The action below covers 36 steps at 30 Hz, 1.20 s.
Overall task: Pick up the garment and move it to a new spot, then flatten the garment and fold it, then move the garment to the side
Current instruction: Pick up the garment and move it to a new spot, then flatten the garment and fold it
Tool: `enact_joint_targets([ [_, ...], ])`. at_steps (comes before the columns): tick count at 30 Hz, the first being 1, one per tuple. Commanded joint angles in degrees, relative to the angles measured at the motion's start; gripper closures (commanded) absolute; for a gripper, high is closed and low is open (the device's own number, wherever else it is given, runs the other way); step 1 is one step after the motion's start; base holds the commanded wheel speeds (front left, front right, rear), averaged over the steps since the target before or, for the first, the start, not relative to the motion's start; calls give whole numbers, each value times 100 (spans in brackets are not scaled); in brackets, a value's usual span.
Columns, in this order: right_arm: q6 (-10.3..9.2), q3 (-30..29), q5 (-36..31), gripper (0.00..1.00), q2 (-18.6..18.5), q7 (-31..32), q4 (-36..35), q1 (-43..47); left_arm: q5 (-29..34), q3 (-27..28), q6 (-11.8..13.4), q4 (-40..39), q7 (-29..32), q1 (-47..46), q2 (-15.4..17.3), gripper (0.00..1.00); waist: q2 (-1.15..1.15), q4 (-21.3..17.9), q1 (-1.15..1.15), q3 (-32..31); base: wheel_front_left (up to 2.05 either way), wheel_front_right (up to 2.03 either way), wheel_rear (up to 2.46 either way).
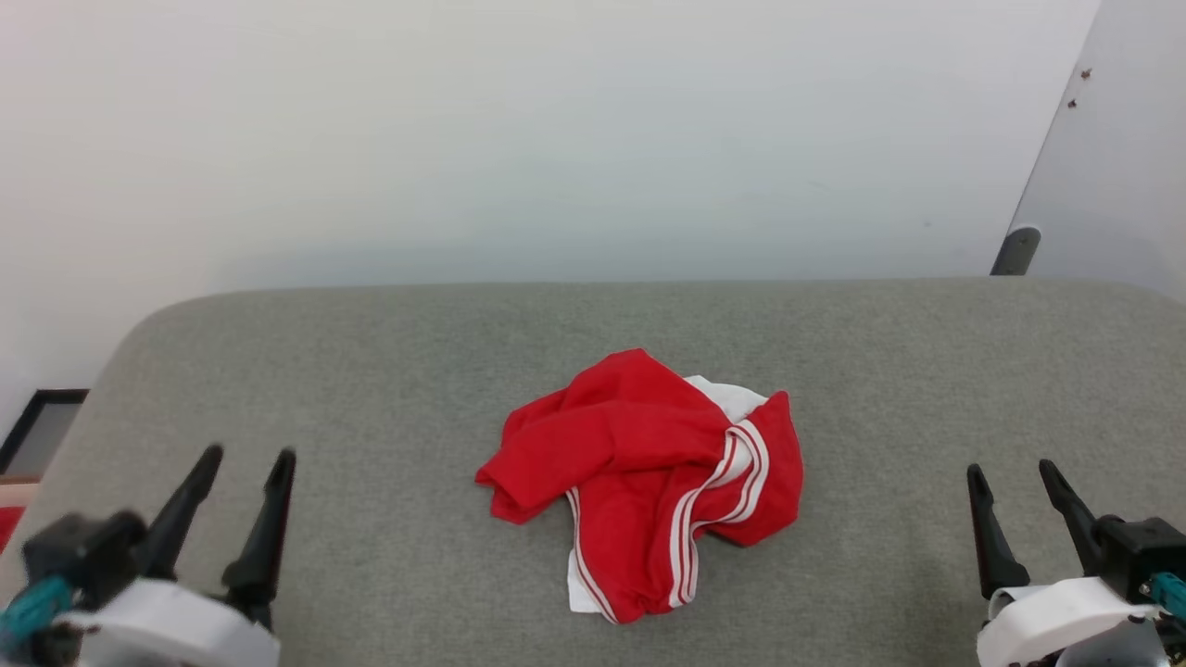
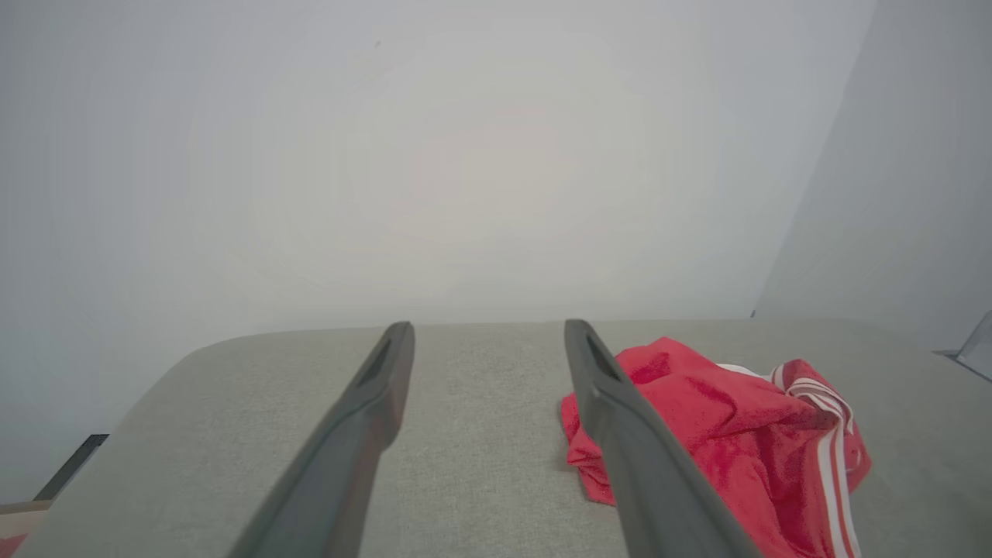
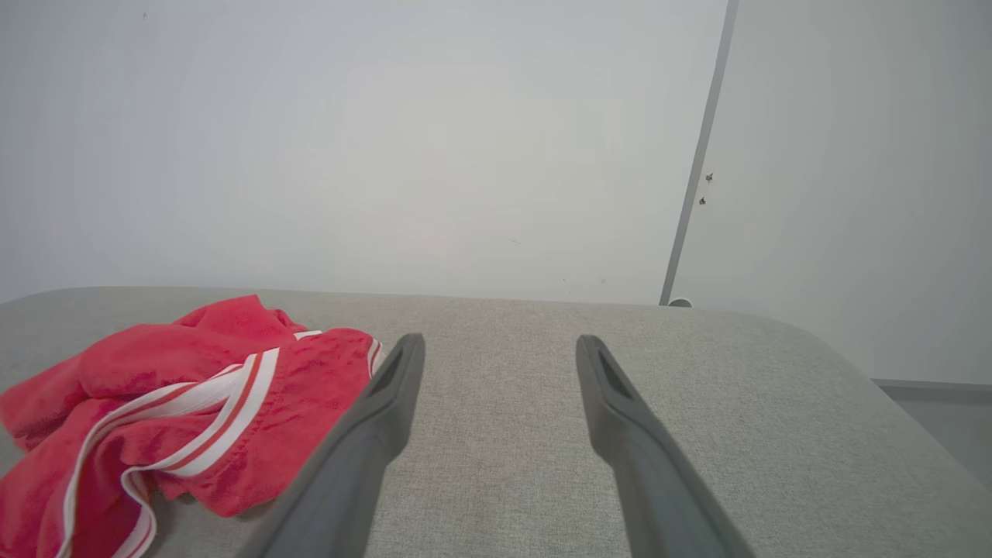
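Behind the work area stands a plain pale wall, meeting a second pale panel along a slanted seam at the right. Below it, a grey tabletop with a woven cloth surface and rounded far corners spans nearly the whole width of the head view.

Near the middle of that surface lies the garment, crumpled into a loose heap. It is bright red and soft-looking, with folds rolled over one another. White bands edged with thin red-and-white stripes curve across its right half and run down toward the near edge. A patch of white cloth peeks out at the far side and another at the near left corner. It rests well apart from both arms, roughly midway between them.

At the lower left, the left claw is spread wide, its two dark fingers holding nothing and hovering over bare cloth. At the lower right, the right claw is likewise released and empty.

A short dark post rises just past the tabletop's far right edge.
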Motion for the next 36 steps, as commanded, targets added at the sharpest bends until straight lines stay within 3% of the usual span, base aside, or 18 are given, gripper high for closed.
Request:
enact_joint_targets([
  [1, -1, -42, -9, 0, -12, -34, 0, 71, -55, 85, 44, 73, -152, 190, -44, 0, 0, 72, 0, -63, 0, 0, 0],
  [12, 0, -264, -15, 0, 16, -2, -120, 310, -170, 511, 90, 294, -627, 829, -108, 0, 0, 232, 0, -154, 0, 0, 0],
  [24, 0, -288, -81, 0, 79, 69, -216, 377, -201, 836, 142, 109, -713, 1113, -146, 0, 0, 293, 0, -107, 0, 0, 0],
  [30, -1, -206, -88, 0, 91, 115, -282, 263, -305, 773, 88, 7, -508, 1009, -82, 0, 0, 242, 0, 15, 0, 0, 0],
  [36, 0, -103, -67, 0, 60, 139, -289, 98, -517, 590, -46, -262, 140, 678, 103, 0, 0, 124, 0, 183, 0, 0, 0],
])
